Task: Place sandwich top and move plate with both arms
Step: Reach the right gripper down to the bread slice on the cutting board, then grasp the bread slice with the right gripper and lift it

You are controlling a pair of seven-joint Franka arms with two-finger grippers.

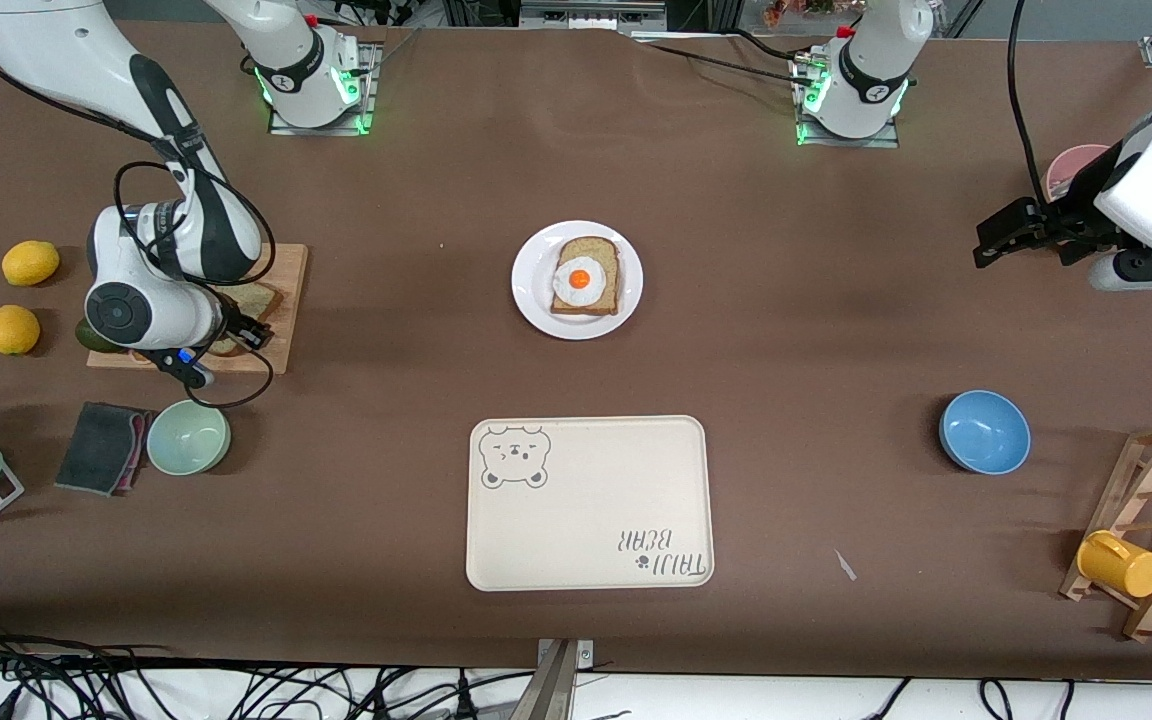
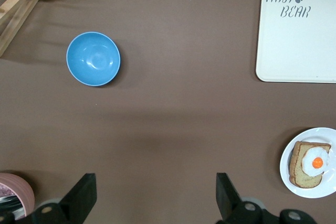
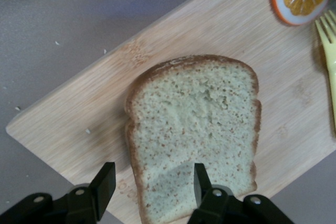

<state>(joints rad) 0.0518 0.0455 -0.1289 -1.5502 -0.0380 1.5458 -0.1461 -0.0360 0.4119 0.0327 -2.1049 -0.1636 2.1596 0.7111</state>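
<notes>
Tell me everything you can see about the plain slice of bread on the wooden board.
The plain speckled tan wholemeal bread slice has a brown crust and a rounded top. It lies flat on the pale wooden cutting board at the right arm's end of the table. The right gripper is low over its edge, one black finger over the crumb and the other off the slice's side.

Speckled tan wholemeal bread slice (image 3: 194,135) with brown crust lies on a pale wooden board (image 3: 94,108). Round white plate (image 1: 536,300); cream rectangular tray (image 1: 596,470) with grey bear print; blue bowl (image 1: 984,431); brown surface (image 1: 796,330).
</notes>
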